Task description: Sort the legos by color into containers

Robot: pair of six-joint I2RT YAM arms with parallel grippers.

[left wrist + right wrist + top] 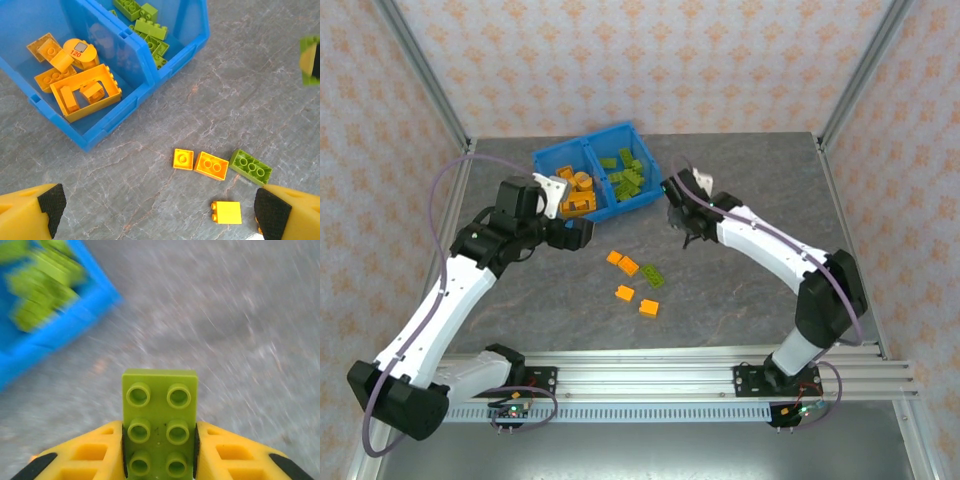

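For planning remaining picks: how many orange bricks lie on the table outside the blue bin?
4 orange bricks: two adjacent left of the loose green brick, one below them, one lower right. None seems hidden.

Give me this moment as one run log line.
right gripper: shut on green lego | left gripper: open, empty | table: four loose orange legos, one loose green lego
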